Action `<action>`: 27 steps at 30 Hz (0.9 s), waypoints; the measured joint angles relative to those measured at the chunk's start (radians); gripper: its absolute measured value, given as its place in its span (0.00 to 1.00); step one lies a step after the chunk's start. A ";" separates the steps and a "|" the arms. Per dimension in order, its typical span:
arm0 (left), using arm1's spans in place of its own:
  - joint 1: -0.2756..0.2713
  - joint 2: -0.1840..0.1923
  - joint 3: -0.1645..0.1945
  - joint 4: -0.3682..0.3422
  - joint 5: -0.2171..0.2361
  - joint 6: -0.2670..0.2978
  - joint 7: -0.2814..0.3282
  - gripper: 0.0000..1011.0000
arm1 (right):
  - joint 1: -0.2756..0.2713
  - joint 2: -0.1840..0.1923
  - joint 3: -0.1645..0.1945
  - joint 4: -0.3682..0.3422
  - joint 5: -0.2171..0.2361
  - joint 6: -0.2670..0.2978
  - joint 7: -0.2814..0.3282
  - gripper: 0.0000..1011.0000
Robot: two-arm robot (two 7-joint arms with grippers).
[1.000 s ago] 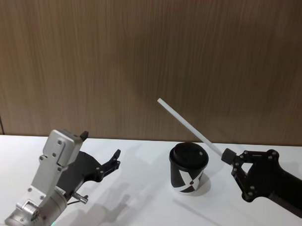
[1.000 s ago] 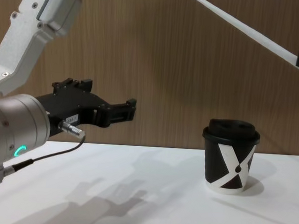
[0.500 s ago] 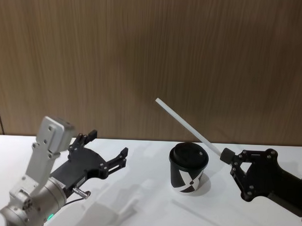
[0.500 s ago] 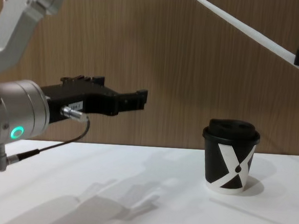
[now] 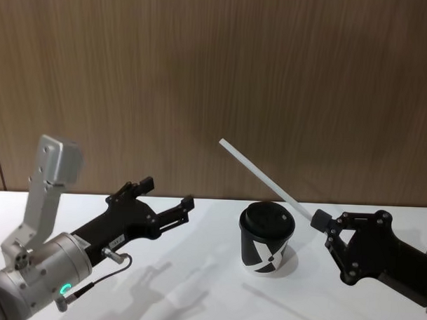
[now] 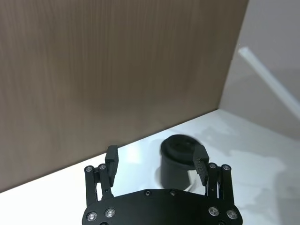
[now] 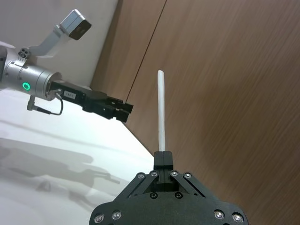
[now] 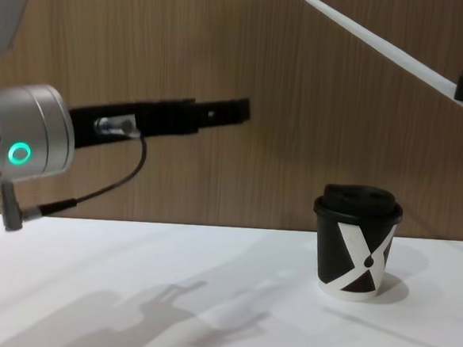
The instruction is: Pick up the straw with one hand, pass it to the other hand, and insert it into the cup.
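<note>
My right gripper (image 5: 320,220) is shut on the lower end of the white straw (image 5: 265,179), which slants up and to the left above the cup (image 5: 266,239). The right wrist view shows the straw (image 7: 161,112) standing out of the shut right gripper (image 7: 162,159). The black cup (image 8: 356,242), with its white X and domed lid, stands on the white table. My left gripper (image 5: 167,192), with the silver green-lit wrist, hangs open in the air left of the cup, fingers pointing right. The left wrist view shows the left gripper (image 6: 156,153) open, with the cup (image 6: 178,157) and straw (image 6: 267,79) beyond.
The white table (image 5: 195,286) runs back to a brown wood-panelled wall (image 5: 216,76). A thin dark cable (image 8: 111,189) loops under the left wrist.
My left gripper has risen and reached further right, toward the cup and straw. The right gripper, straw and cup have barely moved.
</note>
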State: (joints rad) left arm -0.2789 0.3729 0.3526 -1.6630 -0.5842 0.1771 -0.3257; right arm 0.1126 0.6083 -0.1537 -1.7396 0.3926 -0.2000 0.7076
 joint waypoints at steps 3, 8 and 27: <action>-0.009 -0.006 -0.012 0.001 -0.055 0.028 -0.032 0.99 | 0.000 0.000 0.000 0.000 0.000 0.000 0.000 0.00; -0.027 -0.020 -0.028 0.008 -0.146 0.078 -0.082 0.99 | 0.001 0.000 0.000 0.000 0.001 0.000 0.001 0.00; -0.124 -0.099 -0.043 0.078 -0.437 0.274 -0.226 0.99 | 0.001 0.000 0.000 0.000 0.001 0.000 0.001 0.00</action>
State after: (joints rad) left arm -0.4028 0.2742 0.3095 -1.5853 -1.0209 0.4513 -0.5515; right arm 0.1140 0.6082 -0.1540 -1.7392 0.3932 -0.2000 0.7087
